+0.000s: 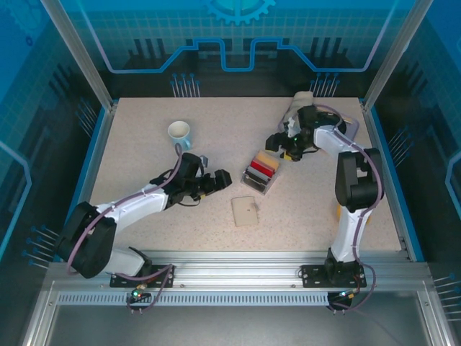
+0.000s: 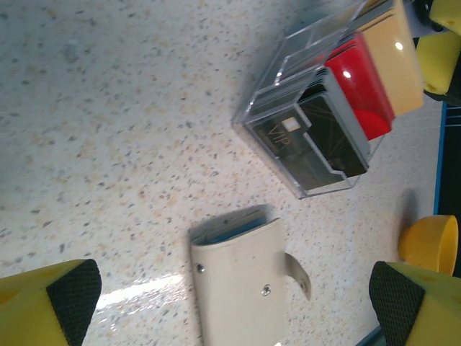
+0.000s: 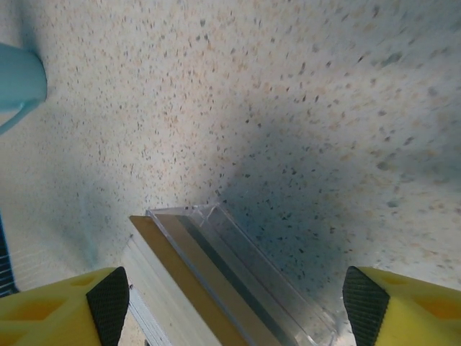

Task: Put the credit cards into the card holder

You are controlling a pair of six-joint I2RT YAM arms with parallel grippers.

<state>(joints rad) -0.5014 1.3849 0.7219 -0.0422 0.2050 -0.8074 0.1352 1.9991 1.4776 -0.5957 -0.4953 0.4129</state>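
Right gripper [image 3: 234, 299] gapes wide, empty, beside the credit cards [image 2: 353, 86].
Thin, stiff, slick, I'd say: pinch one's exposed top edge.

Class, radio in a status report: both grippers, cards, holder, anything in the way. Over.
Left gripper open, near card holder. Right gripper open, over clear box. Credit cards in box. Mug well aside.

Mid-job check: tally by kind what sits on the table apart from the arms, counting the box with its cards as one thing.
Mug: 1
Card holder: 1
Clear box of cards: 1
Yellow cup: 1
Pale thing by the far edge, kind unclear: 1
Grey-purple tray: 1
Black round dish: 1
Total: 7
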